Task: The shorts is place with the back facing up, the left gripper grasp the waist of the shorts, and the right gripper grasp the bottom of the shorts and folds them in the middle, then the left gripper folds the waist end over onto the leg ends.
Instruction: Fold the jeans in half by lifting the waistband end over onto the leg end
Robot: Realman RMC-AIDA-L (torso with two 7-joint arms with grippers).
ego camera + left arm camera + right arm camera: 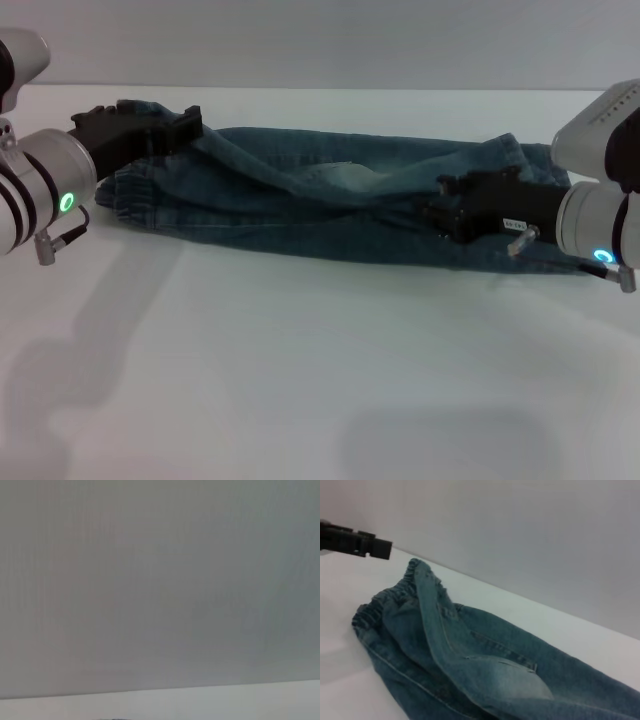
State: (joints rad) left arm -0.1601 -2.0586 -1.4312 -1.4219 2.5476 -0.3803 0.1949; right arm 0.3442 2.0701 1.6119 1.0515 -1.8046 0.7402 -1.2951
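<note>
The blue denim shorts (330,215) lie stretched across the table, folded lengthwise, with one half laid over the other. The ruffled waist (130,190) is at the left end and stands up in a peak (415,570). My left gripper (185,125) hovers at the far corner of the waist; in the right wrist view the left gripper (375,547) sits just clear of the fabric. My right gripper (435,205) rests on the leg end, the bottom of the shorts (530,160), where a taut fold of denim runs in between its fingers. The left wrist view shows only wall and table.
The white table (320,380) stretches wide in front of the shorts. A grey wall (320,40) stands behind its far edge.
</note>
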